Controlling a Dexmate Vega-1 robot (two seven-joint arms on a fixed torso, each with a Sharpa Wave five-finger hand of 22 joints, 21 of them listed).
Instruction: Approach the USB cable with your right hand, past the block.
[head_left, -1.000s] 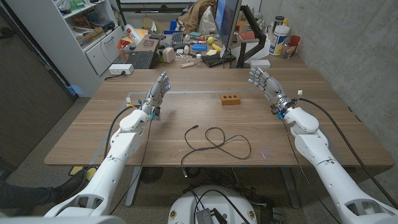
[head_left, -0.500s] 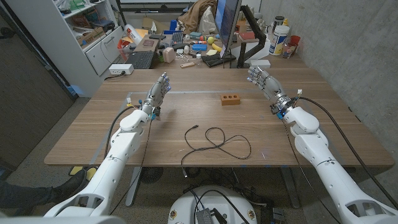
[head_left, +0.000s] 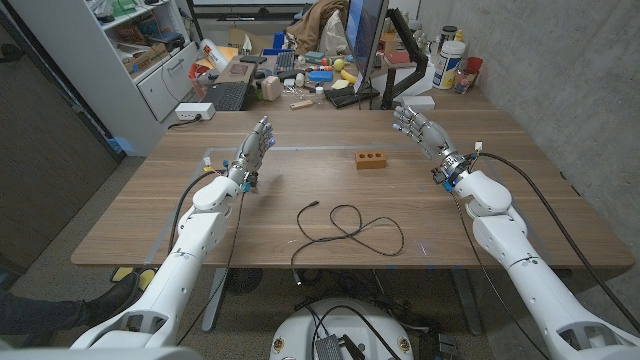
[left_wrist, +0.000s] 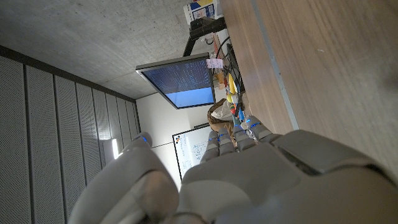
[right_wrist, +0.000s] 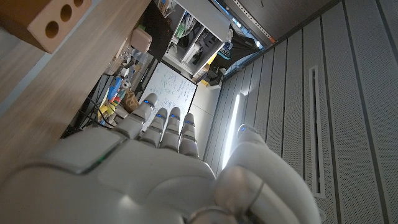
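Right hand (head_left: 418, 128) is raised over the far right part of the wooden table (head_left: 540, 205), fingers extended and a little apart, holding nothing, forearm running back toward the near right corner. In the right wrist view the palm of the right hand (right_wrist: 155, 168) has its fingers (right_wrist: 163, 127) side by side, pointing out over the table's far edge; back side hidden there. Left hand (head_left: 254, 147) is up over the far left part of the table, fingers straight and loosely spread, nothing in it. In the left wrist view the left hand (left_wrist: 249, 177) shows its palm only, fingertips partly cut off by the knuckles.

Block (head_left: 371, 160), brown with holes along its side, sits at the table's middle far part, to the left of the right hand and apart from it; one end of the block (right_wrist: 46, 22) is cropped in the right wrist view. USB cable (head_left: 350, 228), thin and black, lies in loose loops on the near middle of the table, nearer the robot than the block, well apart from both hands. Its near end runs off the table's front edge; the plug is too small to make out.
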